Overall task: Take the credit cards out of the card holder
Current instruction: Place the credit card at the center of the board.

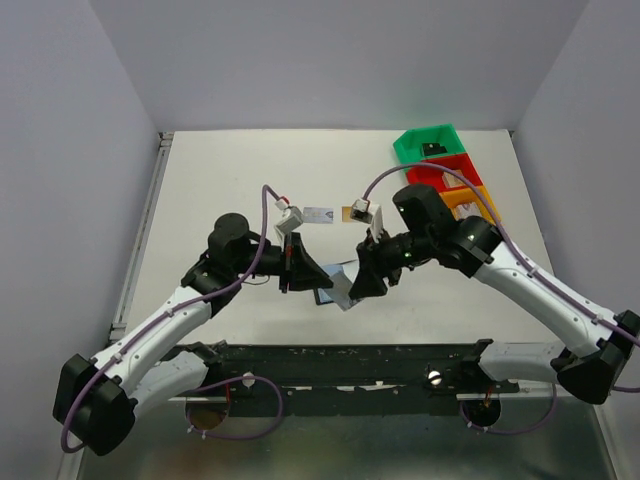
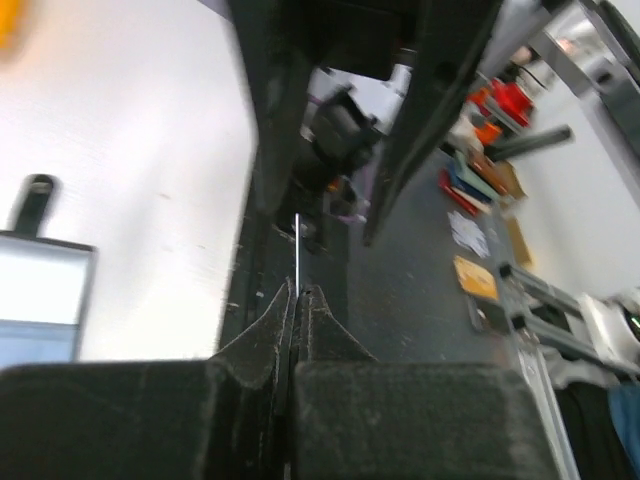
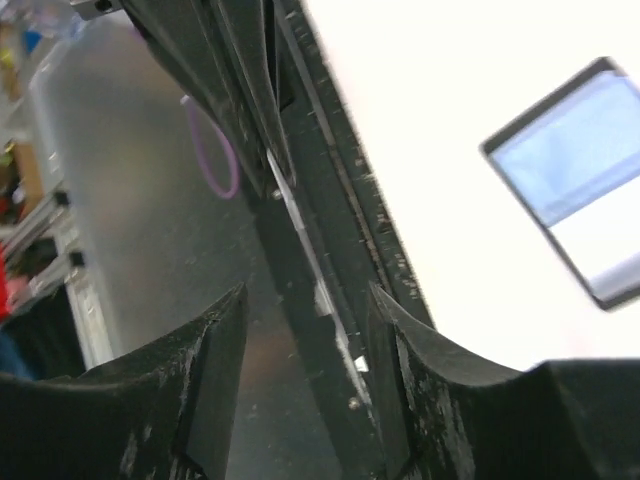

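Note:
The card holder (image 1: 338,288) lies open on the white table below my two grippers, its blue-grey pockets facing up. It also shows in the left wrist view (image 2: 40,290) with its strap tab, and in the right wrist view (image 3: 580,180). My left gripper (image 1: 300,272) (image 2: 298,292) is shut on a thin card (image 2: 297,245) seen edge-on, held up over the holder. My right gripper (image 1: 362,283) (image 3: 308,295) is opening to let go of the same card. A silver-grey card (image 1: 318,213) and a gold-orange card (image 1: 346,212) lie on the table farther back.
Green (image 1: 410,150), red (image 1: 455,165) and orange (image 1: 478,195) bins stand in a row at the back right. A black rail (image 1: 350,355) runs along the table's near edge, just below both grippers.

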`<state>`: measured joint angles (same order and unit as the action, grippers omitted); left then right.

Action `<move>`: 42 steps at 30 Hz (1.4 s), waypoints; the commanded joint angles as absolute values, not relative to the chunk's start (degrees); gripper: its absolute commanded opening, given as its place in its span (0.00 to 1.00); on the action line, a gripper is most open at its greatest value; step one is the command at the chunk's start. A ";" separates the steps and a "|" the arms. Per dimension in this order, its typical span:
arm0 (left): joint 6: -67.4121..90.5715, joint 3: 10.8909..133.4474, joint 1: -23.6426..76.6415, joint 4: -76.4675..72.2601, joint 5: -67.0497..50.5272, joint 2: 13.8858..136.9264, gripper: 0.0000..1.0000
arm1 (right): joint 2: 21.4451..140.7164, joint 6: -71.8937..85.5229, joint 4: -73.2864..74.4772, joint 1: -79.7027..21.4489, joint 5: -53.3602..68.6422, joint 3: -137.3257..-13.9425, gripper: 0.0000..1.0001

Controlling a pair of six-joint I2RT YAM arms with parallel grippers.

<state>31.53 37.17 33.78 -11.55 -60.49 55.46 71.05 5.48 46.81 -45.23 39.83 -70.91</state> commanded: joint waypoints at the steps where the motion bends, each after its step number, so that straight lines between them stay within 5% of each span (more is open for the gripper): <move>1: 33.91 36.21 27.53 -10.21 -47.24 52.91 0.00 | 65.05 12.21 43.95 -43.34 21.75 -69.88 0.59; 6: 46.99 33.32 17.15 -11.59 -31.05 55.27 0.00 | 56.97 16.69 37.11 -43.24 7.22 -62.25 0.58; 13: 52.55 38.05 15.65 -14.67 -21.10 71.52 0.00 | 49.66 19.16 26.29 -43.33 7.02 -50.28 0.55; 26: 59.76 45.26 15.47 -26.19 -19.69 95.79 0.00 | 51.68 20.65 23.38 -43.33 11.77 -47.37 0.54; 42: 65.92 40.34 17.22 -39.11 -18.46 102.74 0.00 | 54.93 21.01 21.89 -43.24 13.01 -47.11 0.54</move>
<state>63.79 42.19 16.19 -33.56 -20.01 100.36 54.57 20.60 23.59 -43.13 11.75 -47.72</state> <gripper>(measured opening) 0.028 0.540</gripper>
